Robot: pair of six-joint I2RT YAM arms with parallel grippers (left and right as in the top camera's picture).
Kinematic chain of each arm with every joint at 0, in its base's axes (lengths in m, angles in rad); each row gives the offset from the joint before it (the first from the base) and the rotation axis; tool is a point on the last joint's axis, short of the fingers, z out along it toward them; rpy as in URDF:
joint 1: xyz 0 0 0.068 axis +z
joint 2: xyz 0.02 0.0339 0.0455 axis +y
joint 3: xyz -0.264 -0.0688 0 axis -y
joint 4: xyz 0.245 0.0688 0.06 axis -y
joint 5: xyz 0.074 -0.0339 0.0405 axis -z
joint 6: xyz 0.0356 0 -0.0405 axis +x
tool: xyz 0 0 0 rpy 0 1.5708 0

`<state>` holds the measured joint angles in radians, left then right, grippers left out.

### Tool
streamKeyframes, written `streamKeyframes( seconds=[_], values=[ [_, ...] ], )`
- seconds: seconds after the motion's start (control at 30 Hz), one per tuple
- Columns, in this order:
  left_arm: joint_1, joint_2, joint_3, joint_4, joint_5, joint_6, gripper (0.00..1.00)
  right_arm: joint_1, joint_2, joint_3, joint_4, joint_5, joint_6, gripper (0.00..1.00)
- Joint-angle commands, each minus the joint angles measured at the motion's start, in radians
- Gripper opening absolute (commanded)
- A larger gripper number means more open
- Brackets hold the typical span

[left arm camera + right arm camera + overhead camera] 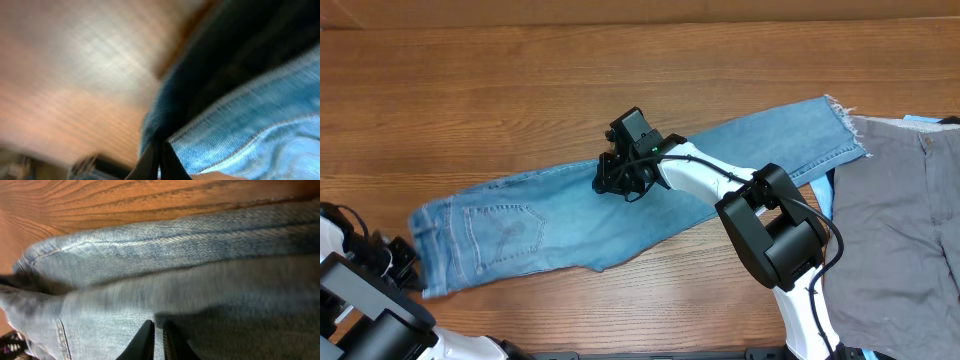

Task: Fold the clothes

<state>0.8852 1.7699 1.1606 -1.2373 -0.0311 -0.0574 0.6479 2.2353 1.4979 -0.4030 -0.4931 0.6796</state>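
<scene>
The clothes in work are light-blue denim jeans (550, 220), laid flat and slanting from the waistband at lower left to a frayed ankle hem (842, 120) at upper right. A stitched back pocket (505, 230) faces up. My left gripper (408, 266) is at the waistband's near corner. In the left wrist view, which is blurred, its fingers (161, 150) are pressed together at the denim's (260, 120) edge. My right gripper (610, 180) is down on the mid-leg. Close up, it (159, 330) pinches a narrow strip of the jeans (175, 255).
Grey trousers (905, 220) lie spread at the right edge, over a bright blue item (827, 190) that peeks out beside them. The right arm's body (780, 235) hangs over the table between the jeans and the trousers. Bare wooden table (520, 90) lies beyond the jeans.
</scene>
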Motion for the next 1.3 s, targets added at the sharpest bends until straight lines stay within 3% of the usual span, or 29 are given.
streamKeyframes(
  seconds=[0.0, 0.3, 0.47, 0.5, 0.53, 0.6, 0.67, 0.7, 0.9, 1.03, 1.13, 1.27],
  values=[
    [0.026, 0.009, -0.008, -0.021, -0.186, -0.158, 0.04, -0.015, 0.047, -0.006, -0.013, 0.044, 0.032, 0.11],
    [0.034, 0.009, -0.005, -0.013, -0.264, -0.212, 0.04, -0.016, 0.047, -0.006, -0.014, 0.044, 0.032, 0.11],
    [0.030, 0.000, 0.058, -0.017, -0.030, -0.072, 0.04, -0.016, 0.047, -0.006, -0.024, 0.044, 0.032, 0.12],
    [0.030, -0.003, 0.067, -0.019, -0.023, -0.070, 0.13, -0.016, 0.047, -0.006, -0.025, 0.044, 0.032, 0.12],
    [0.030, -0.007, 0.075, -0.018, -0.023, -0.071, 0.30, -0.016, 0.047, -0.006, -0.027, 0.044, 0.031, 0.12],
    [0.031, -0.010, 0.076, 0.000, -0.020, -0.073, 0.50, -0.016, 0.047, -0.006, -0.034, 0.044, 0.031, 0.12],
    [0.031, -0.010, 0.068, 0.031, 0.011, -0.068, 0.62, -0.016, 0.047, -0.006, -0.040, 0.045, 0.031, 0.12],
    [0.030, -0.010, 0.060, 0.042, 0.040, -0.055, 0.63, -0.016, 0.047, -0.006, -0.040, 0.045, 0.031, 0.12],
    [0.030, -0.008, -0.036, 0.127, 0.155, 0.027, 0.58, -0.016, 0.047, -0.006, -0.037, 0.048, 0.031, 0.12],
    [0.030, -0.008, -0.116, 0.178, 0.183, 0.078, 0.37, -0.016, 0.047, -0.006, -0.037, 0.048, 0.031, 0.12],
    [0.034, -0.008, -0.135, 0.187, 0.159, 0.073, 0.04, -0.016, 0.047, -0.006, -0.037, 0.048, 0.031, 0.12],
    [0.056, -0.010, -0.113, 0.156, 0.044, -0.027, 0.04, -0.016, 0.047, -0.006, -0.039, 0.048, 0.031, 0.12]
  ],
)
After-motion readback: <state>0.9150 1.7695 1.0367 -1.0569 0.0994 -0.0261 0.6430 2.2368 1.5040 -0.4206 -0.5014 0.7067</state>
